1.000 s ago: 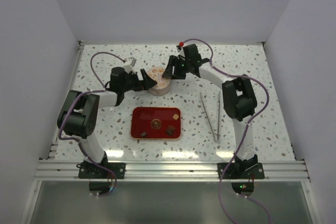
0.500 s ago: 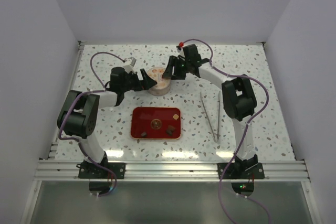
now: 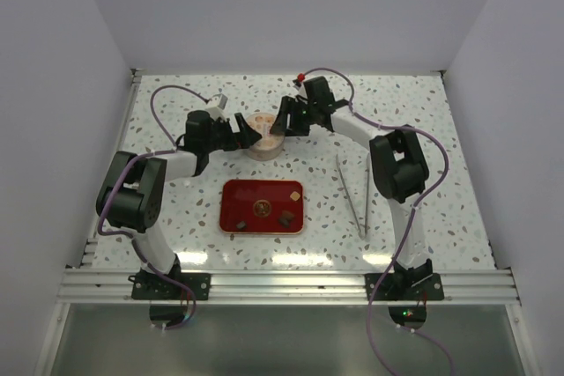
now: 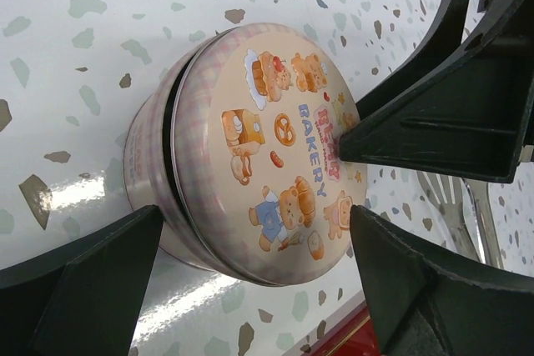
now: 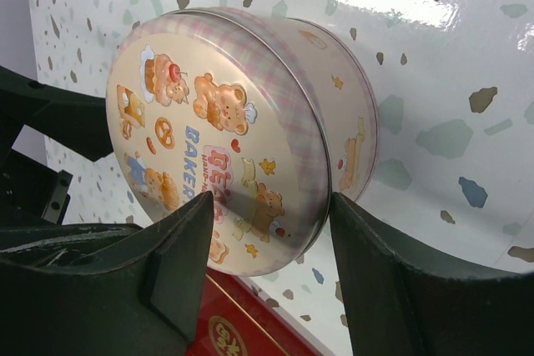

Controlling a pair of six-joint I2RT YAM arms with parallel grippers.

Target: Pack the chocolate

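A round cream tin with a bear "bakery" lid stands behind the red tray. A few chocolate pieces lie on the tray: a light brown one, a round one and dark ones. My right gripper is closed on the lid's near rim, fingers touching it. My left gripper is open, its fingers straddling the tin without touching. A dark gap shows between lid and tin body on one side.
Long metal tweezers lie right of the tray, also showing in the left wrist view. The tray's corner shows below the tin. White walls close in the speckled table on three sides.
The tin has shifted slightly back and left with the right gripper on it. The left gripper moved back a little with it.
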